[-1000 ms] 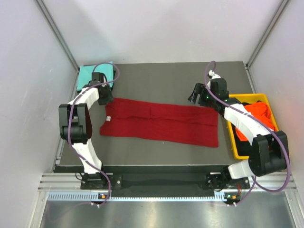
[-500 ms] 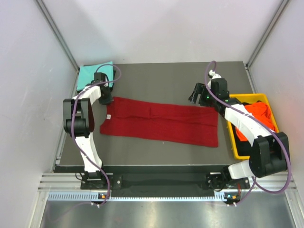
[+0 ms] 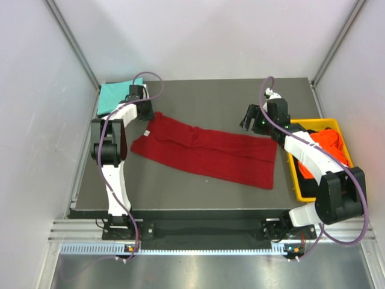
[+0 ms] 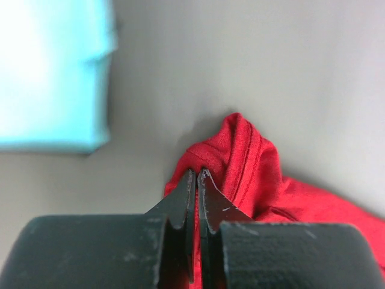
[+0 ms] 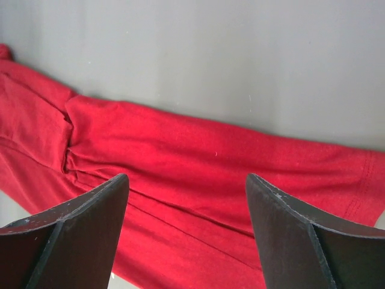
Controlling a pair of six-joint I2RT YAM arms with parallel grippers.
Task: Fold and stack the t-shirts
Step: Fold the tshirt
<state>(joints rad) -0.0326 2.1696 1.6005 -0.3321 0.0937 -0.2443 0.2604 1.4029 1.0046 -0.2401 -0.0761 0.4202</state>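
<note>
Now the left gripper (image 4: 197, 173) is pinched tight on the bunched far-left corner of the dark red t-shirt (image 3: 210, 150), which lies stretched across the middle of the table (image 3: 204, 99), near the teal t-shirt (image 3: 114, 95). Over the red one's right end the right gripper (image 5: 185, 180) hovers, jaws spread wide and holding nothing, while the orange t-shirt (image 3: 329, 141) sits in the yellow bin (image 3: 294, 171)

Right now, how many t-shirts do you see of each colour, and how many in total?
dark red t-shirt: 1
teal t-shirt: 1
orange t-shirt: 1
black t-shirt: 1, mostly hidden in the yellow bin
Total: 4
</note>
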